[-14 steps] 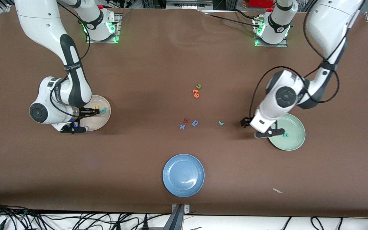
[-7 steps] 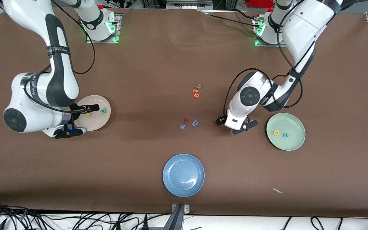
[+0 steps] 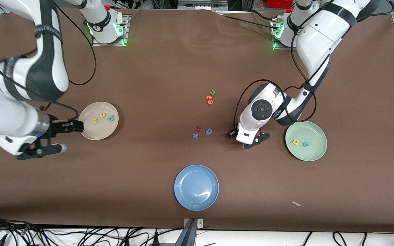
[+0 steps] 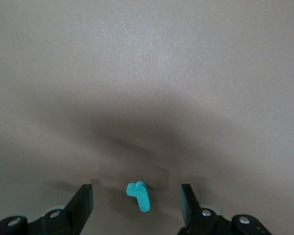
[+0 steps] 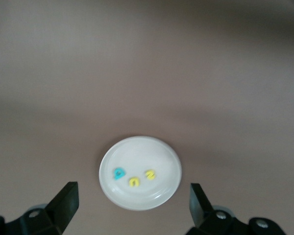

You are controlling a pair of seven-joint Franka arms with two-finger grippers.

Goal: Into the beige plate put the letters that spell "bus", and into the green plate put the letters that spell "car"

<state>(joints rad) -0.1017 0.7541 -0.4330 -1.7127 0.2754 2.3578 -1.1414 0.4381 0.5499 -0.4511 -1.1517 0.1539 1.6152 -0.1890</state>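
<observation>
On the brown bench [image 3: 169, 68] a blue plate [image 3: 196, 187] lies nearest the front camera, with a blue "x" [image 3: 195, 136], red letter [image 3: 198, 128], blue round letter [image 3: 209, 131], orange letters [image 3: 210, 99] and green "u" [image 3: 212, 92] farther back.

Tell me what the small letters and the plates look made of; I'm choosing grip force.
Teal letter between the left gripper's open fingers: likely soft foam, matte, thick with rounded edges. Beige plate and green plate: hard, smooth, probably plastic or glazed ceramic; the blue plate shows a glossy highlight.
</observation>
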